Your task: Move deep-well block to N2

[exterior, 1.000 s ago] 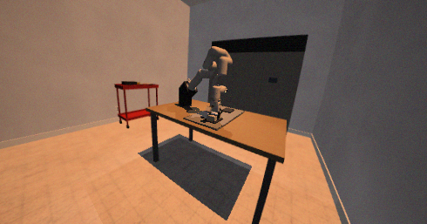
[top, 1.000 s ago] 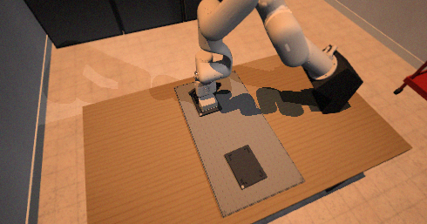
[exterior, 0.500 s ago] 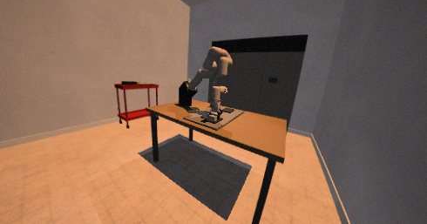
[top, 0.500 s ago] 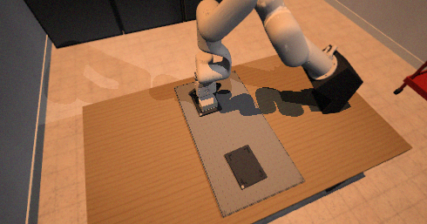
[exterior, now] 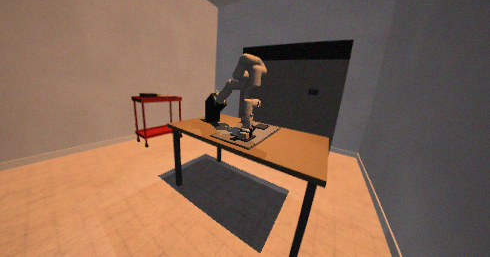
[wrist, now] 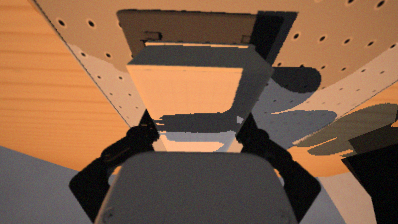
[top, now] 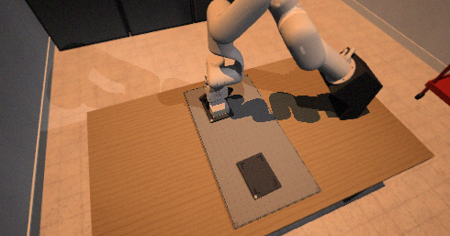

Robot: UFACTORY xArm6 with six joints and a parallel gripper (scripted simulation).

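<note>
Gripping the deep-well block [wrist: 192,92] w/ jaws nearly full-wide, one on each side, while it sits in nest N1 [top: 205,103] on the tabletop [top: 138,166]. Risk imo: grip's low on the near end, so block could tilt on lift and catch N1's locators, then seat crooked in N2 [top: 258,175].

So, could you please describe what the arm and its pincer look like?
The arm is smooth, glossy white, built of rounded tubular segments, on a black block-shaped pedestal. The pincer has a pale grey rounded body and two black angular fingers. No cables or markings are visible.
</note>
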